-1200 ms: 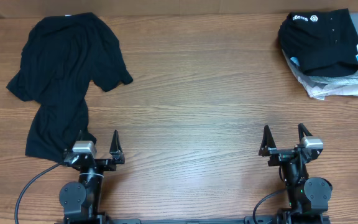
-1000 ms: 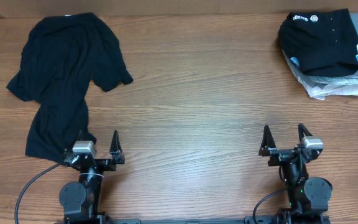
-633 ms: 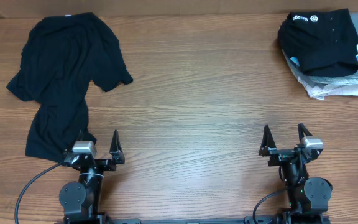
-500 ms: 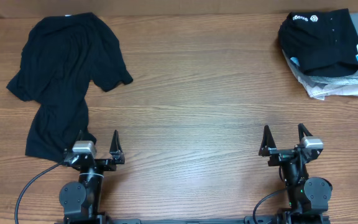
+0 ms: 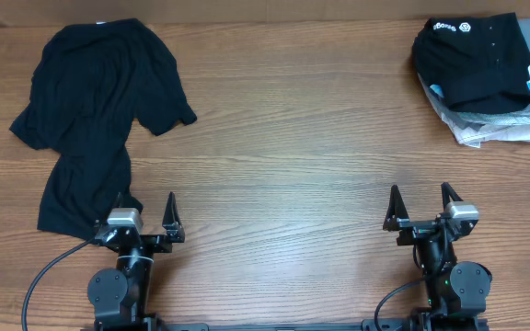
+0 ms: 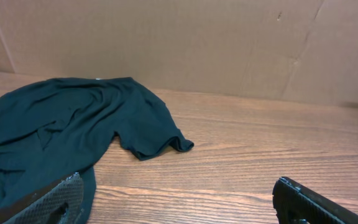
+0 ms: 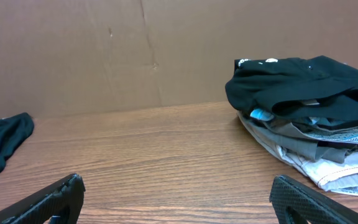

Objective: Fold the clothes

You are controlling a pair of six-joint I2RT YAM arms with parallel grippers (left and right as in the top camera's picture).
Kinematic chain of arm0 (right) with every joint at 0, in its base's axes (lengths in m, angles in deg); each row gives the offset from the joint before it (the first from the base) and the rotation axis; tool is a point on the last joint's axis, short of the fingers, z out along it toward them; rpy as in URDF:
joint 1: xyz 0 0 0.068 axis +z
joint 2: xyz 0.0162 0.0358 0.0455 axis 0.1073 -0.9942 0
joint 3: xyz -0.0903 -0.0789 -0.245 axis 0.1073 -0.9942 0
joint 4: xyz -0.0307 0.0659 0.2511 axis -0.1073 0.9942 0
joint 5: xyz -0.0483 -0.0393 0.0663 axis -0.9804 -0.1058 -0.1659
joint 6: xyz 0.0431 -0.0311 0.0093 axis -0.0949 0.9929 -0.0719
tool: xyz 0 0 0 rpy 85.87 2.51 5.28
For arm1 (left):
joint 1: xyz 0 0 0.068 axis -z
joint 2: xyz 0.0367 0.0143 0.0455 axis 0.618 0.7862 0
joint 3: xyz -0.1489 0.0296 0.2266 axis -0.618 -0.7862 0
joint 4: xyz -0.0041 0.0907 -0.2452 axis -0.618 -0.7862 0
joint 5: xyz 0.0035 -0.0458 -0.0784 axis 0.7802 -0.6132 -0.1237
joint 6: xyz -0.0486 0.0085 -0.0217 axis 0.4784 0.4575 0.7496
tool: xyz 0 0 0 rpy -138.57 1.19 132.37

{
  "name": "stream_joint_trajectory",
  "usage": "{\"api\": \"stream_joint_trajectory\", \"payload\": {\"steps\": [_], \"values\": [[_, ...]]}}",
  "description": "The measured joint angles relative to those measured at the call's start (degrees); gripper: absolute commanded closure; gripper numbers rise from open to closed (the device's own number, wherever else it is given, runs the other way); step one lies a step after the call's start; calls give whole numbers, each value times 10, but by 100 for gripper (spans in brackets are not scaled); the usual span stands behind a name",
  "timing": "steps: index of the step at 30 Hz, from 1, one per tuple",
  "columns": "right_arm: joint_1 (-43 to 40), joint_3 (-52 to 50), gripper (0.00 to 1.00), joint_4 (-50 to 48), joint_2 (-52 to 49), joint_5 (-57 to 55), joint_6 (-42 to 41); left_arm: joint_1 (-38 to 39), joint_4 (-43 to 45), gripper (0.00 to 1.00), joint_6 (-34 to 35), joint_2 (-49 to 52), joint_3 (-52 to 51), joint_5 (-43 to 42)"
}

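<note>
The clothes, one black short-sleeved T-shirt, lie crumpled at the table's far left, the hem reaching down to my left gripper; the left wrist view shows the shirt spread ahead and to the left. My left gripper stands open at the front left, its left finger beside the shirt's lower hem, nothing between its fingers. At the front right my right gripper is open too, over bare wood, with empty fingers. A corner of the shirt shows far left in the right wrist view.
A stack of folded garments sits at the back right: a black piece with white logo print on top, grey and white pieces beneath. A cardboard wall closes the far side. Wood table lies between shirt and stack.
</note>
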Motion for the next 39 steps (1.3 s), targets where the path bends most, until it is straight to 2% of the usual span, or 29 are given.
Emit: {"api": "stream_joint_trajectory", "payload": {"steps": [39], "values": [[0, 0, 0, 0, 0, -8, 0, 0, 0, 0, -4, 0, 0, 4]]}}
